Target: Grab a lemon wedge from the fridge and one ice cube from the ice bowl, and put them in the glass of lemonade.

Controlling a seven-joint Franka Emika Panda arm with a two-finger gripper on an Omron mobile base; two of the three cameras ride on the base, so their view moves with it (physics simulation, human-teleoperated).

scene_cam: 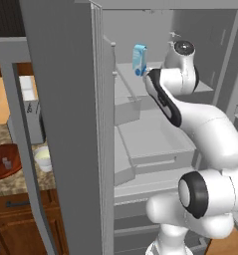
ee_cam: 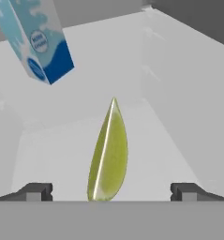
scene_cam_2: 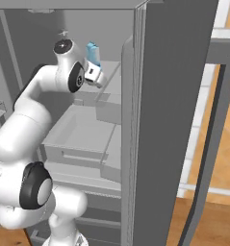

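reaching into the open fridge (scene_cam: 65,124), we are at the first step, taking the lemon wedge (ee_cam: 108,152). going from left to right in the hand view: the left fingertip (ee_cam: 36,191), then the wedge standing on the white shelf (ee_cam: 169,117), then the right fingertip. our gripper (ee_cam: 111,192) is fully open and holds nothing. the light-blue carton (ee_cam: 36,40) stands behind, apart. next we must advance a little and close on the wedge. the ice bowl (scene_cam: 3,162) and glass of lemonade (scene_cam: 43,158) wait on the counter.
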